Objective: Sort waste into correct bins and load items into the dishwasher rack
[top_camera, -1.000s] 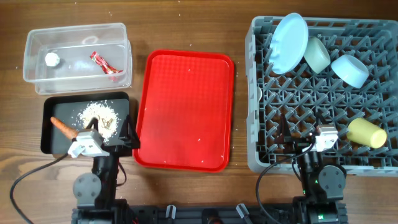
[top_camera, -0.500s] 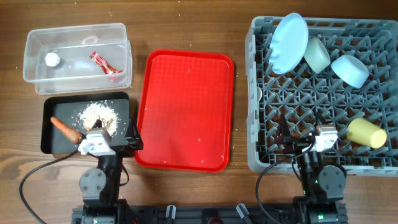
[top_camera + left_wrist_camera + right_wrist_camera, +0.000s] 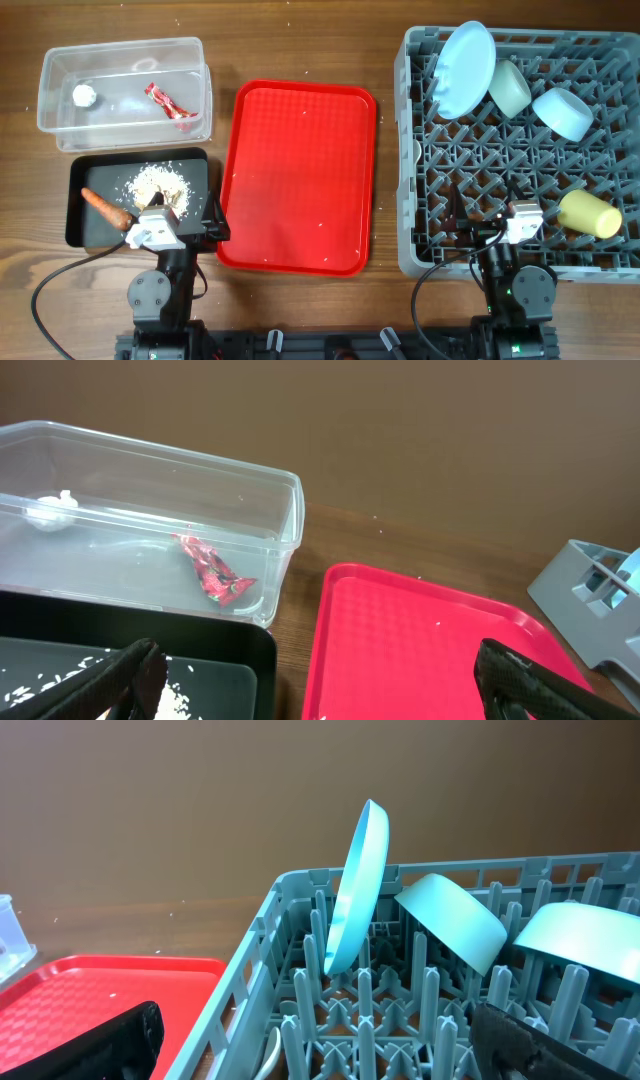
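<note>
Red plastic tray sits bare mid-table; pale dishes stand in the grey dishwasher rack at the right edge; left gripper and right gripper are both spread, empty; I'd park them gently.

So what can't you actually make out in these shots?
Overhead: the small white lump in the clear plastic bin is too small to identify.
Left wrist: the black tray is cut off by the bottom edge, hiding the orange carrot.
Right wrist: the grey dishwasher rack runs off the right edge; yellow cup unseen.

Blue plate stands on edge in grey rack.
</note>
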